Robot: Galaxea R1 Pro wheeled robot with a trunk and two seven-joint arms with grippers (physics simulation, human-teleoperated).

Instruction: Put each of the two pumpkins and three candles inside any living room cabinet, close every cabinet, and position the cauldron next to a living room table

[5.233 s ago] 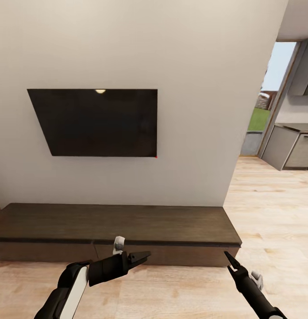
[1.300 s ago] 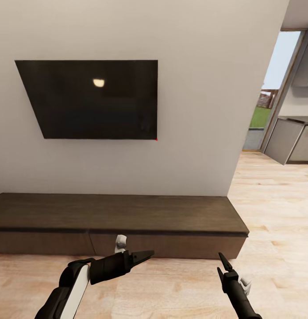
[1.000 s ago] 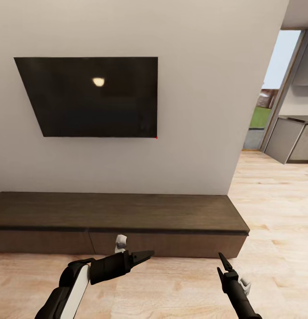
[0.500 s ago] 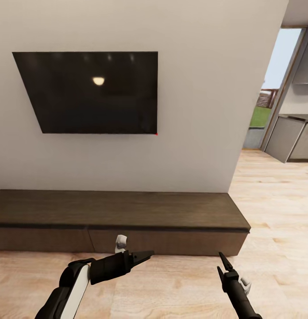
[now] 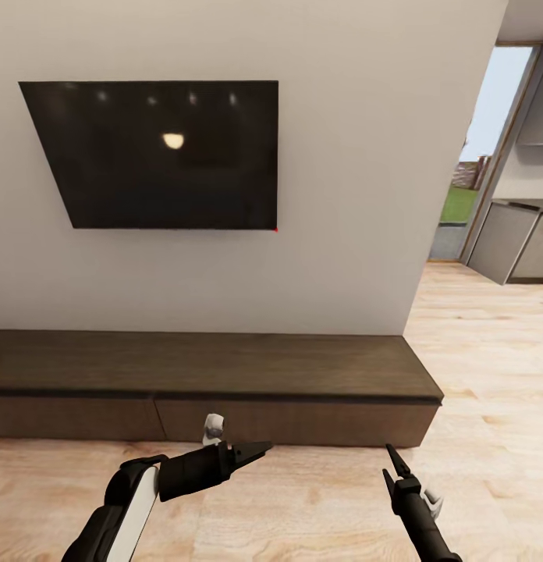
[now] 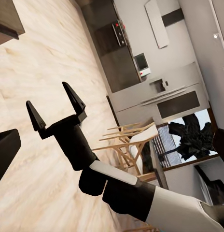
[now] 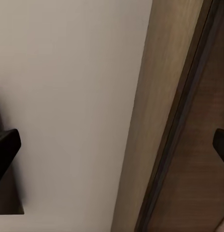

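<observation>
The cabinet (image 5: 225,367) runs low and long along the white wall, dark brown, with its drawer fronts flush and shut. Just in front of it, above the floor, my left gripper (image 5: 254,450) points right, empty, its fingers open. My right gripper (image 5: 390,462) hovers near the cabinet's right end, open and empty; the left wrist view shows the right gripper (image 6: 53,102) with both fingers spread. In the right wrist view the cabinet (image 7: 203,121) edge meets the wall. The pumpkins, candles, cauldron and table are out of view.
A black TV (image 5: 158,152) hangs on the wall above the cabinet. Light wood floor (image 5: 474,367) stretches right toward a doorway with grey kitchen units (image 5: 509,250). The left wrist view shows wooden chairs (image 6: 124,145) and dark kitchen units (image 6: 114,48).
The whole picture has shifted: the camera moved, so TV and cabinet sit slightly higher and wider. Since 5 s ago my right arm has drawn in lower. The cabinet stays shut.
</observation>
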